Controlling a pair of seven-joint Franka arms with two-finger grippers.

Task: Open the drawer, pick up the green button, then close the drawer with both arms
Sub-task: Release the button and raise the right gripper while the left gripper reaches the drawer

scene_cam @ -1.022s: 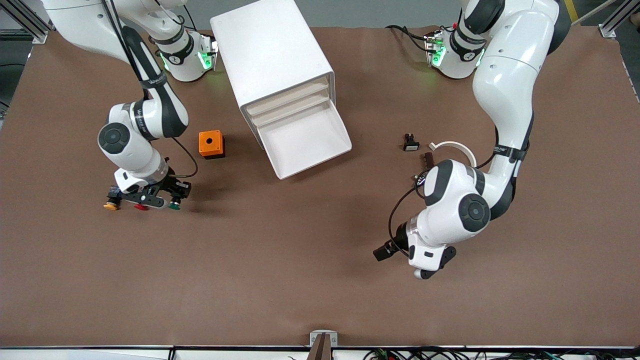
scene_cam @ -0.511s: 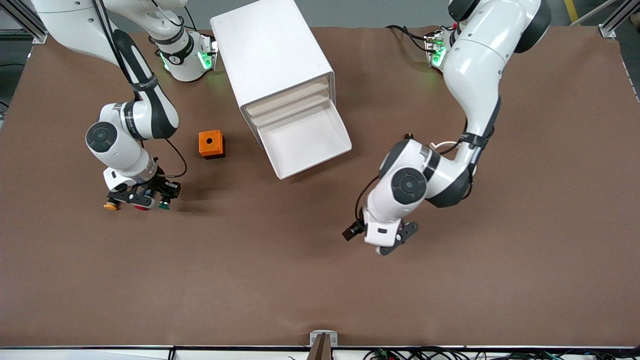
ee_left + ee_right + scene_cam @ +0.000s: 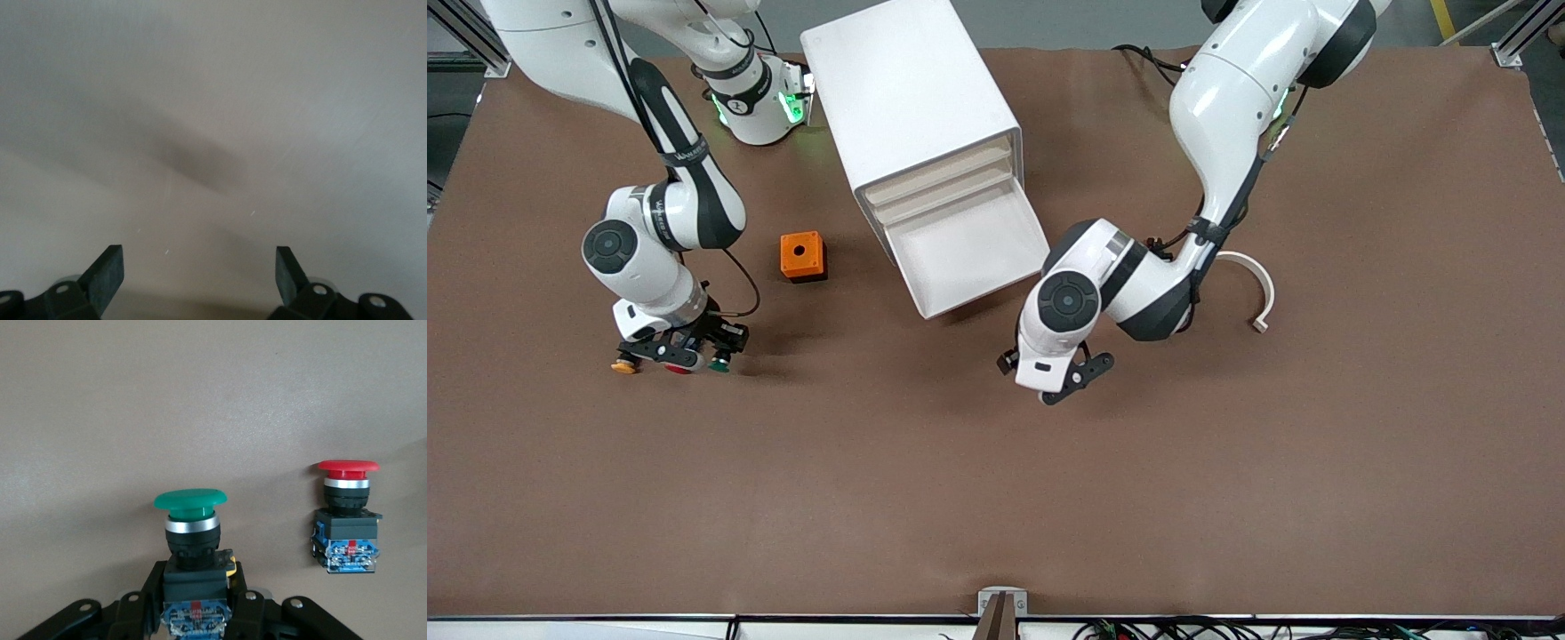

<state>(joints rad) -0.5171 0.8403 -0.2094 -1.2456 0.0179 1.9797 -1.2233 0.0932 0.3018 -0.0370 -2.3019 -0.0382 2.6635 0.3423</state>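
Green button (image 3: 190,520) is clamped by right gripper (image 3: 197,607); left gripper (image 3: 1060,378), fingers spread and empty, has been swung near open drawer (image 3: 969,249) for closing.

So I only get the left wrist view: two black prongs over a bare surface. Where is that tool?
Observer: The left tool hangs over the table, in front of the pulled-out drawer.
Operator: Anything in that drawer?
Observer: No, its floor shows bare.
Operator: And the other arm?
Observer: The right tool is shut on the green button, toward the right arm's end of the table, with a red button standing beside it.
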